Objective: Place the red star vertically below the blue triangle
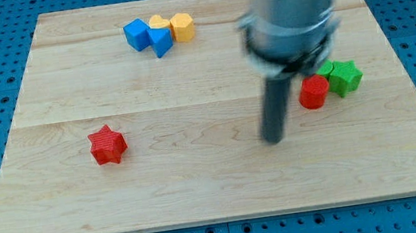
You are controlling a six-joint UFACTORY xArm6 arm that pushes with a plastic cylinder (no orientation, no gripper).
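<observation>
The red star [107, 145] lies on the wooden board at the view's lower left. The blue triangle [160, 40] sits near the view's top, touching a blue cube [135, 34] on its left and a yellow hexagon block [182, 26] on its right. The red star is below and left of the blue triangle. My tip [274, 138] moves over the board right of centre, far to the right of the red star and touching no block. The rod looks blurred.
A red cylinder [314, 91] and a green star [344, 77] sit together at the view's right, just right of my rod, with another green block partly hidden behind them. A second yellow block [157, 21] peeks behind the blue ones. Blue pegboard surrounds the wooden board [217, 188].
</observation>
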